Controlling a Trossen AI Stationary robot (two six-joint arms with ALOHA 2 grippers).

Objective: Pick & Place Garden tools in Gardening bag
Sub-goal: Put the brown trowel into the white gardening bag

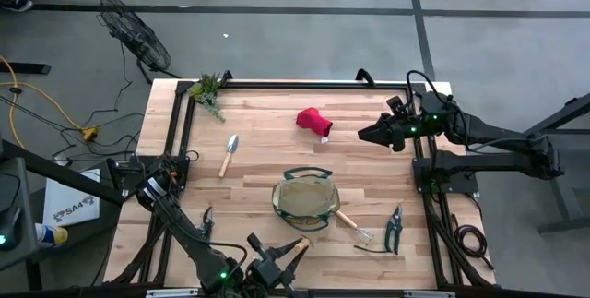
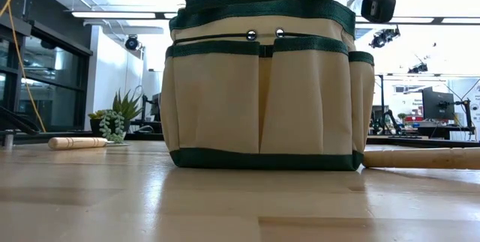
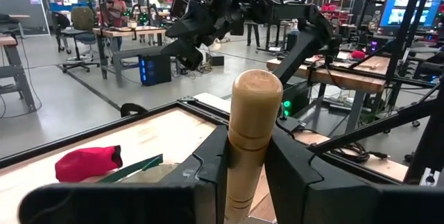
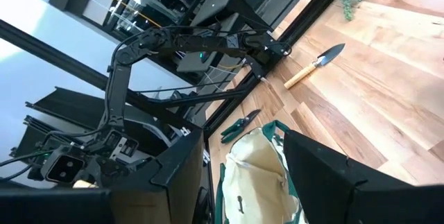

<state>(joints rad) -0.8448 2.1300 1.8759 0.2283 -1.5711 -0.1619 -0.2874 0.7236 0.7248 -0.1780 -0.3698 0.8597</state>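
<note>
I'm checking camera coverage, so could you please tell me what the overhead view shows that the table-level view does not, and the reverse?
Only the overhead view shows the red glove, the pruners near the table's right edge, the wire rake, and the left pincer shut on a wooden handle. Only the table-level view shows the bag's front pockets and two metal rivets. Both show the tan bag, the leafy sprig and the trowel, of which the table-level view shows only the handle.

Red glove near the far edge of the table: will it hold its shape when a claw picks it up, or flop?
Probably floppy: the red glove lies crumpled in a soft lump on the table, with no stiff outline. It looks light, so a push would likely slide or bunch it rather than roll it. A pinch may catch only one fold.
</note>
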